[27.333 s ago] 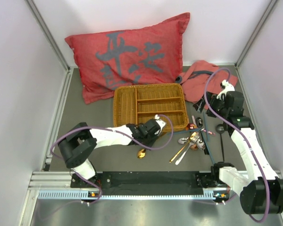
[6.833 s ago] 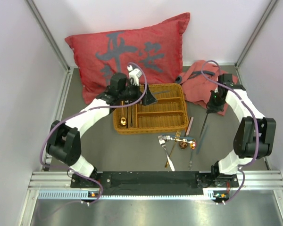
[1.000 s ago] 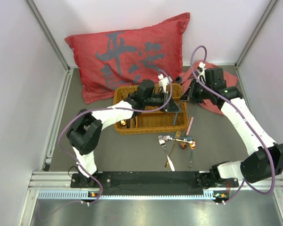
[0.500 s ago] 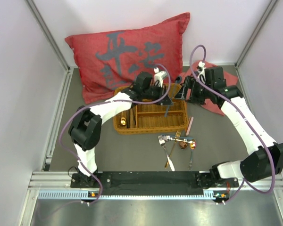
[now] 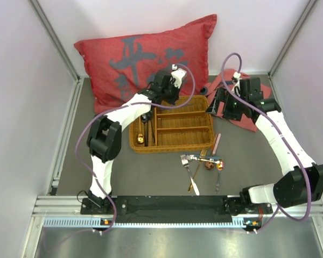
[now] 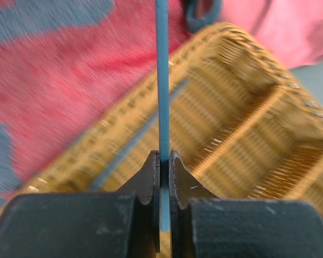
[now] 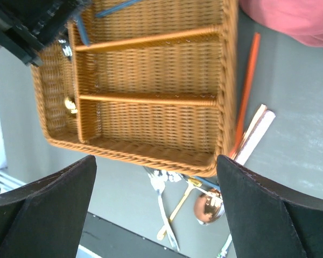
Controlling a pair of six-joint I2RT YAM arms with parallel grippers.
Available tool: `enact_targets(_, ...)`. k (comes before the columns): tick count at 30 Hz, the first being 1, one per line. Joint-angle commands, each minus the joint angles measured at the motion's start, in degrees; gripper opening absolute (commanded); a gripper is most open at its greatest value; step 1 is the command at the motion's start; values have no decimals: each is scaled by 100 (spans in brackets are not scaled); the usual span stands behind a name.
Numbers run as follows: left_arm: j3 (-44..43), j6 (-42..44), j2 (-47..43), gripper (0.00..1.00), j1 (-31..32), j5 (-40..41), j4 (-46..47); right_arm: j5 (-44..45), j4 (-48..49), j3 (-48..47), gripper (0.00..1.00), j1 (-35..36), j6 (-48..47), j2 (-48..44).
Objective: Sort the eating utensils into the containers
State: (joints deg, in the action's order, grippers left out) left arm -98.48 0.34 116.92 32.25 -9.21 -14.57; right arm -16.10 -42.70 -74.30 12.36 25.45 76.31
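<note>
Blue chopstick (image 6: 162,97) pinched tight in our left gripper (image 6: 162,158) hangs over the wicker tray's (image 6: 242,40) far edge by the red cushion (image 6: 54,80), our right gripper (image 7: 155,158) spread wide and empty, and, if the blurred view places it rightly, releasing here could bounce it off the rim.

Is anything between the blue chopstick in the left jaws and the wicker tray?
Nothing visible. The blue chopstick in the left gripper hangs over the wicker tray's far compartment, where a second blue chopstick lies.
</note>
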Motion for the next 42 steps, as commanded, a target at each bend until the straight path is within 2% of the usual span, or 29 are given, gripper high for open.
enact_targets(1, -348, 1719, 199, 0, 27, 246, 402, -42, 69, 118, 92, -181, -198, -143)
enact_targets(7, -23, 2847, 208, 0, 18, 34, 639, -16, 16, 302, 92, -427, -348, -187)
enact_targets(12, 715, 3261, -11, 0, 18, 148, 1218, 36, -10, 478, 92, -576, -444, -161)
enact_targets(17, 1076, 3709, -126, 0, 18, 182, 1281, 256, -177, 610, 93, -621, -585, -108)
enact_targets(21, 1067, 3746, -108, 7, 18, 454, 1351, 309, -134, 820, 93, -621, -585, -90)
enact_targets(22, 1059, 3702, -126, 34, 18, 473, 1360, 309, -134, 856, 93, -629, -577, -82)
enact_targets(24, 1102, 3640, -222, 51, 18, 525, 1569, 335, -81, 926, 93, -638, -550, -64)
enact_targets(25, 1120, 3588, -266, 63, 18, 552, 1649, 335, -72, 952, 93, -638, -541, -38)
enact_targets(28, 1225, 3421, -494, 77, 18, 631, 1940, 353, -2, 1005, 94, -656, -515, 15)
enact_targets(29, 1278, 3351, -626, 85, 18, 675, 2010, 370, 24, 1023, 94, -647, -498, 24)
enact_targets(33, 1410, 2920, -1048, 94, 9, 869, 2423, 476, 148, 1102, 93, -647, -445, 147)
enact_targets(36, 1454, 2447, -1417, 96, 9, 1097, 2415, 564, 262, 1172, 93, -647, -418, 305)
enact_targets(39, 1524, 1877, -1821, 98, 9, 1193, 2292, 616, 341, 1181, 92, -647, -392, 577)
enact_targets(42, 1376, 1191, -2103, 98, -26, 1325, 1766, 652, 446, 1207, 91, -647, -348, 849)
